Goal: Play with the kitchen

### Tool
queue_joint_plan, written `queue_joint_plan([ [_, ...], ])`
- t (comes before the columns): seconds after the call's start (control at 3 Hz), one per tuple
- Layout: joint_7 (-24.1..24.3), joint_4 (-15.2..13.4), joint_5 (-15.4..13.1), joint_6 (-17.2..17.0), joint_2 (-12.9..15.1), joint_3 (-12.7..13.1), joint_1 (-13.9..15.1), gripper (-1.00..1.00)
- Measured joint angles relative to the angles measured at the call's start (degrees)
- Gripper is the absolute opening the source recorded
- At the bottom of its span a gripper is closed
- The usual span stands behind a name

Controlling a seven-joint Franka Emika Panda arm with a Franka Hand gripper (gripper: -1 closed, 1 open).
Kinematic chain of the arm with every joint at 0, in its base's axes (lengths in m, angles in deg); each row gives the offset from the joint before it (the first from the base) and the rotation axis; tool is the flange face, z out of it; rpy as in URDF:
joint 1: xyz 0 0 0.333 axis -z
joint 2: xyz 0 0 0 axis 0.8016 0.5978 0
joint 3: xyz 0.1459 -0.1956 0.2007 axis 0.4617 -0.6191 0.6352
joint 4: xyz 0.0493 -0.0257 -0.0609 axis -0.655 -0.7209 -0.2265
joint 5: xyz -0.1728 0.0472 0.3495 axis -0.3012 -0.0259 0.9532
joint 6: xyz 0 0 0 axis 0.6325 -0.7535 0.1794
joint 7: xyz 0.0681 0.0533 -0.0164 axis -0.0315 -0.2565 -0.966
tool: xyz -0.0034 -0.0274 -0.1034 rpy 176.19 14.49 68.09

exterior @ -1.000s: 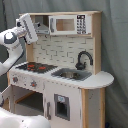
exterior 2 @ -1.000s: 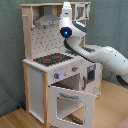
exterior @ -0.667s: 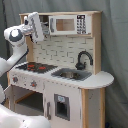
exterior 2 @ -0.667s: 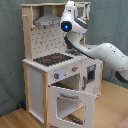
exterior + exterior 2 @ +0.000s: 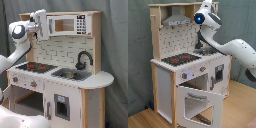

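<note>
white arm (image 5: pixel 12 55) raised high in the first exterior view, bent at the elbow, with the wrist turned toward the upper part of the kitchen (image 5: pixel 75 107). in the second exterior view, same arm (image 5: pixel 235 50) coming in from the second exterior view's right, sloping up over the counter, then bending sharply upward near the sink side.

gripper (image 5: pixel 42 24) at hood height, just beside the microwave panel (image 5: pixel 70 24) at the first exterior view's left end of the top shelf. in the second exterior view the gripper (image 5: pixel 207 6) up at the top edge of the kitchen (image 5: pixel 168 85), beside the grey hood (image 5: pixel 176 19), with a blue light (image 5: pixel 198 18) glowing on the wrist below it. cannot tell how far the fingers are parted, nor whether anything is held between them.

kitchen standing upright on the wooden floor (image 5: pixel 143 120), directly below and behind the claw. black-red hob (image 5: pixel 36 66) well under the gripper, on the counter at the first exterior view's left. grey sink (image 5: pixel 70 75) beside the hob, black faucet (image 5: pixel 83 59) behind the sink, both apart from the claw. oven door (image 5: pixel 198 102) hanging open in the second exterior view, folded forward and down, far below the gripper. knobs (image 5: pixel 33 84) on the front panel under the hob.
</note>
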Motion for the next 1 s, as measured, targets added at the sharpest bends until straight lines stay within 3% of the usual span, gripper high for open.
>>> queue_joint_plan([
  [0.67, -0.1, -9.43, -2.55, -0.65, -0.74, -1.36, -7.1, -1.0],
  [1.0, -2.82, -12.87, -3.31, 1.34, -0.77, -3.7, -9.96, -1.0],
])
